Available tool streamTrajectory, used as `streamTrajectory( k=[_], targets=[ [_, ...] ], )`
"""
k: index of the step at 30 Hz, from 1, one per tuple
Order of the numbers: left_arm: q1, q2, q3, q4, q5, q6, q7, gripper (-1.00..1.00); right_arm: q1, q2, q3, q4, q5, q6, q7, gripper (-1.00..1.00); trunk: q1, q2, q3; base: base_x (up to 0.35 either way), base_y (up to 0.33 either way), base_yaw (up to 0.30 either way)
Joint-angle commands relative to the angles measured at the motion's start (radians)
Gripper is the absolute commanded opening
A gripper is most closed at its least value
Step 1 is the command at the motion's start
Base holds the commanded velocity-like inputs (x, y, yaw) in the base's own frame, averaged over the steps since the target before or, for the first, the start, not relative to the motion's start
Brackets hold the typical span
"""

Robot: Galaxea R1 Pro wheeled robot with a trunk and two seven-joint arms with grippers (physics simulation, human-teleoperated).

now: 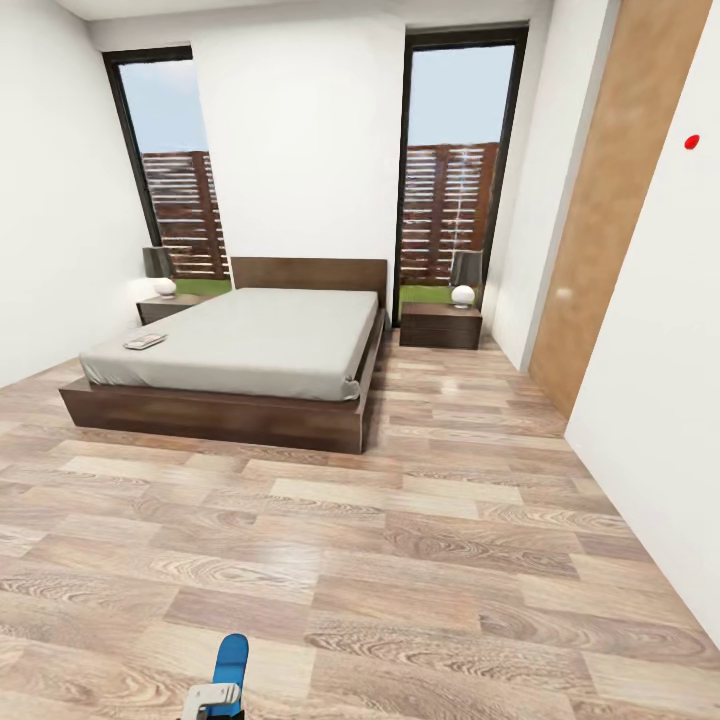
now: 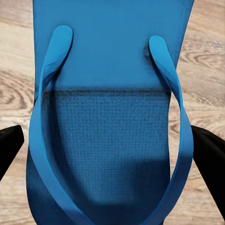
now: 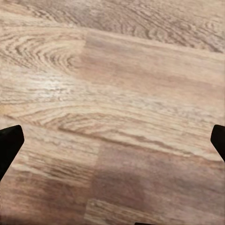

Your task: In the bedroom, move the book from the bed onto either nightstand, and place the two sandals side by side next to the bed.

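Observation:
A bright blue sandal (image 2: pixel 110 70) with two curved straps lies between the black fingers (image 2: pixel 10 145) of my left gripper (image 2: pixel 110 150), which is shut on its sides above the plank floor. At the head view's bottom edge the same sandal (image 1: pixel 232 660) sticks up from that gripper (image 1: pixel 215 697). Across the room stands the bed (image 1: pixel 250 340), and the small flat book (image 1: pixel 145 341) lies near its left front corner. A dark nightstand (image 1: pixel 165 307) flanks the bed on the left and another nightstand (image 1: pixel 440 325) on the right. My right gripper (image 3: pixel 112 140) hangs open over bare floor.
Each nightstand carries a lamp (image 1: pixel 464 275) with a round white base. Tall windows (image 1: pixel 455 170) show a slatted fence. A brown door panel (image 1: pixel 610 200) lines the right wall. Wide wood floor (image 1: pixel 420 540) lies between me and the bed.

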Motion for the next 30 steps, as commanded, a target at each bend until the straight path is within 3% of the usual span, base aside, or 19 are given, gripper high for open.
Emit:
streamTrajectory(
  k=[1, 7, 20, 30],
  targets=[
    [-0.001, 0.000, 0.001, 0.001, 0.010, 0.000, -0.007, -1.00, -0.001, 0.000, 0.007, 0.001, -0.001, -0.003, 0.000, 1.00, 0.000, 0.000, -0.001, 0.000, 0.000, 0.000],
    [0.000, -0.003, 0.001, 0.001, 0.010, 0.000, -0.007, -1.00, -0.001, 0.000, 0.007, 0.001, -0.001, -0.003, 0.000, 1.00, 0.000, 0.000, -0.001, 0.045, 0.000, 0.000],
    [-0.001, -0.004, 0.001, 0.001, 0.010, 0.000, -0.007, -1.00, -0.001, 0.000, 0.007, 0.001, -0.001, -0.003, 0.000, 1.00, 0.000, 0.000, -0.001, 0.294, 0.000, 0.000],
    [-0.001, -0.004, 0.002, 0.001, 0.010, 0.000, -0.007, -1.00, -0.001, 0.000, 0.007, 0.001, -0.001, -0.003, 0.000, 1.00, 0.000, 0.000, -0.001, 0.031, 0.000, 0.000]
  ],
)
